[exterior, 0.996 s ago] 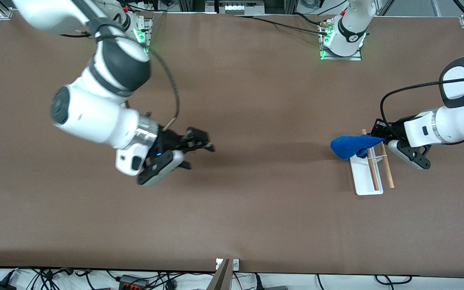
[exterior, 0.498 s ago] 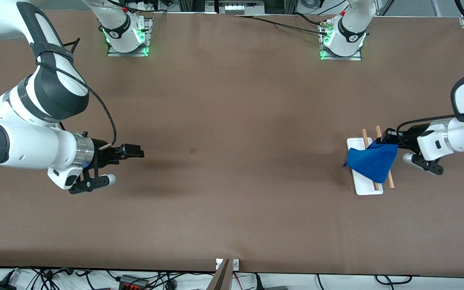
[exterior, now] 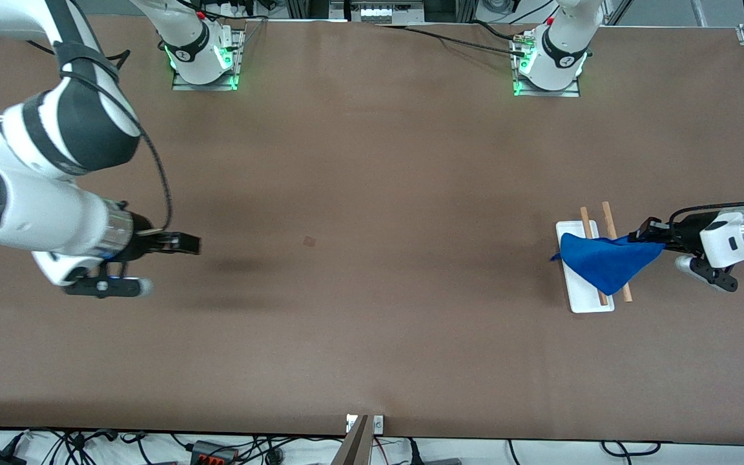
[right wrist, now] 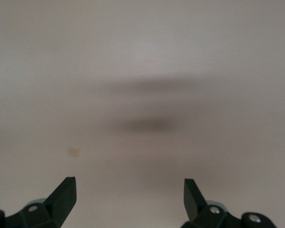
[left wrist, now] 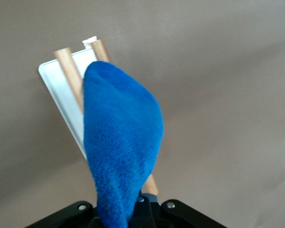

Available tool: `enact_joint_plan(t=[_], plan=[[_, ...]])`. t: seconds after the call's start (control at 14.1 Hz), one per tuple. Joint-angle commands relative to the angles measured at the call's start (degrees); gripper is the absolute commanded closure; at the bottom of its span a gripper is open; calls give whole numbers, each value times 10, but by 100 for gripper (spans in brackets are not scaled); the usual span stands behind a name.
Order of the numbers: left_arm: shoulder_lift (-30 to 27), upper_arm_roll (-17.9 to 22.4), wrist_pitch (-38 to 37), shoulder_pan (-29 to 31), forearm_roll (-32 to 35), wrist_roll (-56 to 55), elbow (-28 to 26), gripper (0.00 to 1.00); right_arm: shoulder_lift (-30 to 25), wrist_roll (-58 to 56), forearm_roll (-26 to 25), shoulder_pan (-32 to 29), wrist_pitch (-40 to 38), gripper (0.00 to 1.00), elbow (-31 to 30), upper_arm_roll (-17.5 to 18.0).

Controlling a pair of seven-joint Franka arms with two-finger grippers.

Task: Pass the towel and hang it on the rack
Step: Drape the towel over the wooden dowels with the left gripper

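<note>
Left claw [exterior: 644,234], clamped on one corner of the towel [exterior: 604,265], drapes it across the rack [exterior: 590,300] rods at frame right for hanging; right claw [exterior: 178,244] waits spread apart, empty, at frame left.

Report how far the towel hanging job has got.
Done: the pass; the right gripper waits open and empty at its end of the table. In hand: the left gripper pinches a corner of the bright blue microfibre towel, draped across the white rack's wooden rods. Left: letting go.
</note>
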Motion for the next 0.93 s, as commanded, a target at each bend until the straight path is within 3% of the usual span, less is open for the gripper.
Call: enact_joint_plan(t=[0.0, 0.14, 0.57, 0.85], plan=[[18, -6, 7, 16, 12, 46, 13, 100, -61, -53, 2, 57, -18, 0, -36, -139], [31, -6, 19, 37, 13, 72, 7, 100, -81, -82, 18, 76, -19, 0, -44, -193], [68, -5, 74, 58, 12, 141, -1, 100, -140, -190, 89, 74, -43, 0, -64, -276], [79, -6, 86, 64, 13, 143, -1, 100, -180, -195, 87, 72, -45, 0, -102, -275]])
